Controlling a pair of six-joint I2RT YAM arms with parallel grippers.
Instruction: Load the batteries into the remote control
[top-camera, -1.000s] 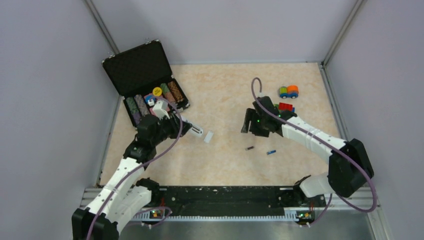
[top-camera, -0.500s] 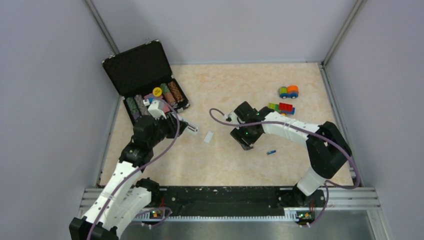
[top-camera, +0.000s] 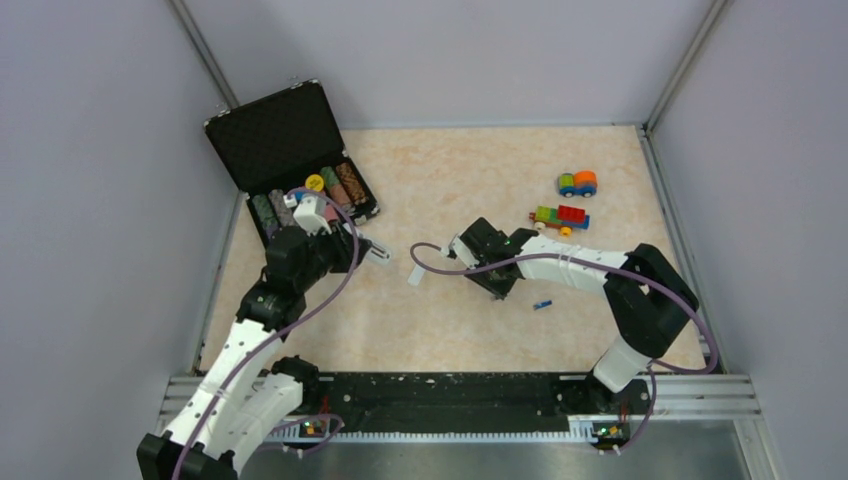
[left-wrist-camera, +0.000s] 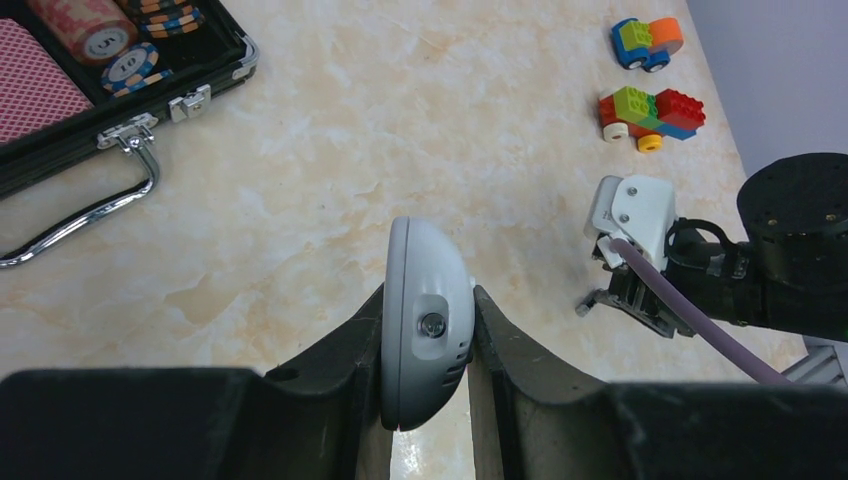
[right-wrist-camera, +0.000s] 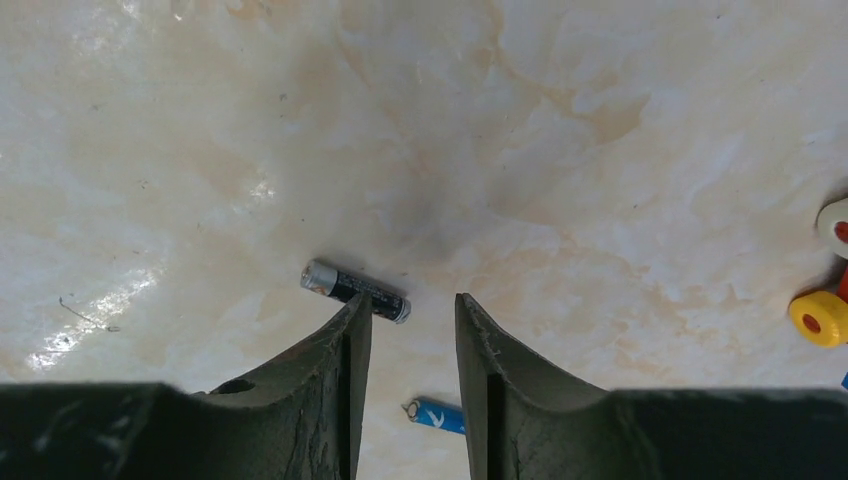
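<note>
Right claw: the right claw (right-wrist-camera: 410, 300) hangs low over the marbled beige table top (right-wrist-camera: 600, 120). Its 2 dark fingers stand apart with a narrow gap, and they grip nothing.
Black battery: the slim black battery with a silver cap (right-wrist-camera: 355, 291) lies flat on the table, at the tip of the finger on the left side of the right wrist view. Only 1 end of it reaches into the gap.
Long axis: it runs slanted, almost across the gap and not along it. I judge that the wrist must turn or shift sideways before the fingers can close on its sides.
Blue battery: the small blue battery (right-wrist-camera: 436, 415) lies apart from the black one, nearer to the wrist and partly hidden by a finger.
Left claw: the left claw (left-wrist-camera: 428, 295) is clamped on the small white flat remote control (left-wrist-camera: 425, 325), holding it by 2 opposite sides above the table. I cannot tell if its compartment is open.
Nearer arm: both batteries lie at the right claw and well apart from the left one, so the pick seems to belong to the right arm.
White piece: a small white flat piece (top-camera: 417, 274), perhaps the battery lid, lies on the table between the 2 claws.
</note>
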